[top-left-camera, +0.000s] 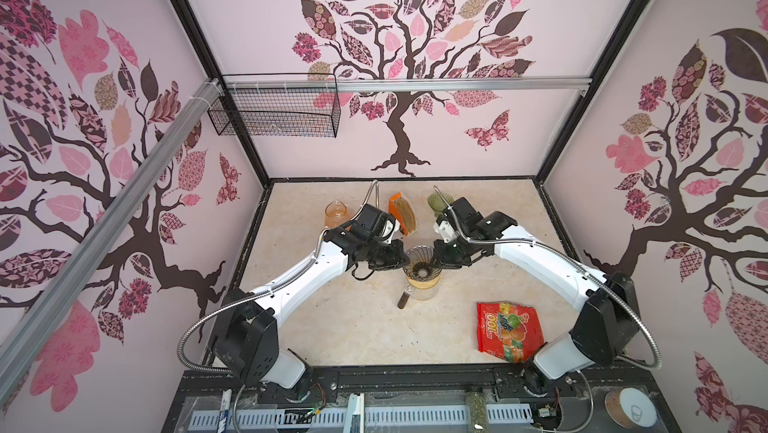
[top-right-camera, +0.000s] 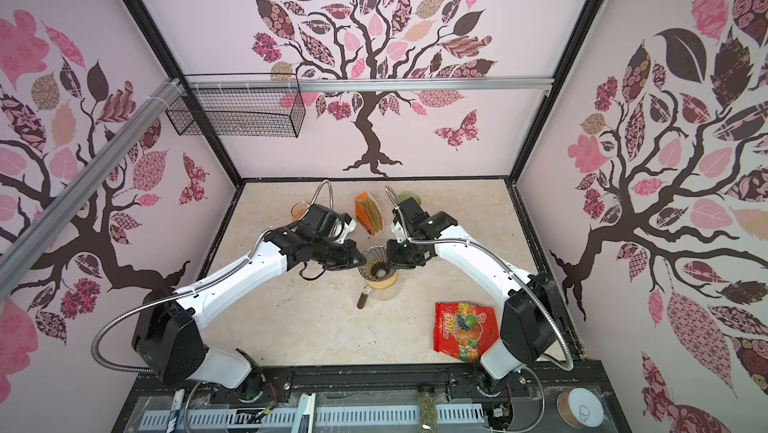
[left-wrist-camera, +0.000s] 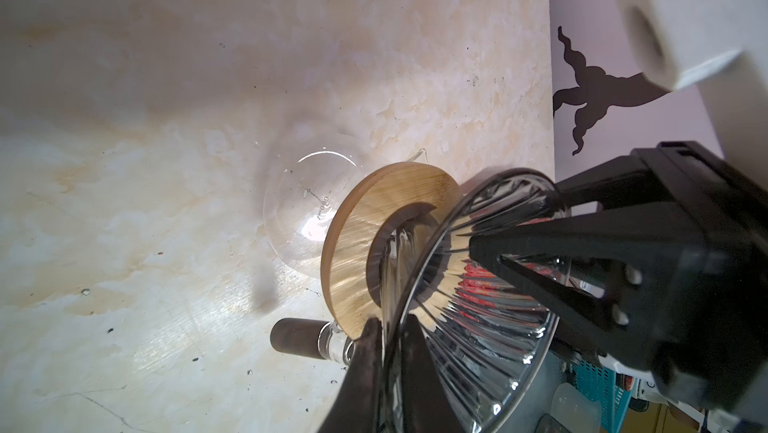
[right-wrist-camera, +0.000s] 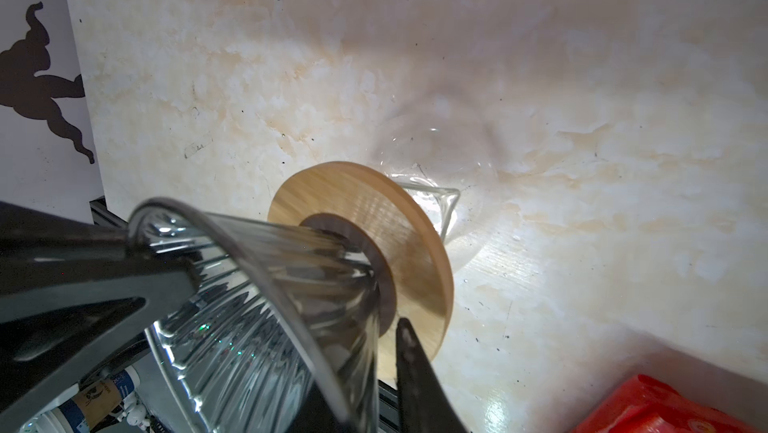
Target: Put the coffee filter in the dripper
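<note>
Ribbed glass fills both wrist views: the dripper [left-wrist-camera: 478, 348] sits by its wooden collar [left-wrist-camera: 357, 252] on the clear carafe [left-wrist-camera: 299, 210], mouth up and bare inside. My left pincer [left-wrist-camera: 419, 283] straddles the rim on one side, my right pincer [right-wrist-camera: 297, 302] on the opposite side. The glass wall runs between each pair of fingers, and I cannot tell whether they pinch it or stand just off it. I read this as steadying the cone square on the carafe for the paper. The coffee filter [top-left-camera: 407, 215] waits in its orange box [top-left-camera: 394, 201] at the back, near the dripper but apart. Desk [top-left-camera: 332, 327] is beige marble-look, stained and speckled; a red sweet bag [top-left-camera: 509, 329] lies near my right base; tree-printed walls [top-left-camera: 457, 140] close us in.
</note>
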Action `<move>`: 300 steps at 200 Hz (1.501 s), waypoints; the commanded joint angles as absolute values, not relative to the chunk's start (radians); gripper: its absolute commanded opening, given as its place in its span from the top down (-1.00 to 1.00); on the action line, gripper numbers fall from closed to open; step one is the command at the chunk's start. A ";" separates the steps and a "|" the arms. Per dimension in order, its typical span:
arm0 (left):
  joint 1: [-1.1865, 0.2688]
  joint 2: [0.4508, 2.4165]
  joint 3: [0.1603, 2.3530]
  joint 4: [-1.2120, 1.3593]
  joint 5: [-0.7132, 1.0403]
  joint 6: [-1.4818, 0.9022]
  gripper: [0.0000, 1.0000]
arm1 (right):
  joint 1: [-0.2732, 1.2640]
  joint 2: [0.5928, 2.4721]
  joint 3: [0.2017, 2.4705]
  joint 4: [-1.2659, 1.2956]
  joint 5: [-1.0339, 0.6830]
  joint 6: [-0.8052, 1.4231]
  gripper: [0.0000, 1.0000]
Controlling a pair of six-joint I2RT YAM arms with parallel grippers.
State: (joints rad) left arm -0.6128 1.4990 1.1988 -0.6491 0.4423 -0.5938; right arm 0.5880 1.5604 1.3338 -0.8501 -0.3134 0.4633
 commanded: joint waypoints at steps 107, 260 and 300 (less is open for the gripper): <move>-0.606 1.533 1.339 -0.732 0.422 -0.571 0.60 | 0.589 1.564 1.424 -0.923 -0.248 0.436 0.40; -0.574 1.402 1.372 -0.851 0.358 -0.527 0.53 | 0.588 1.527 1.522 -0.979 -0.235 0.423 0.23; -0.542 1.377 1.384 -0.871 0.356 -0.512 0.49 | 0.588 1.517 1.528 -0.980 -0.221 0.424 0.15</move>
State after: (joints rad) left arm -0.5602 1.4002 1.3293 -0.8474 0.3698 -0.5419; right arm 0.5877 1.5574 1.4830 -0.9630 -0.2352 0.4408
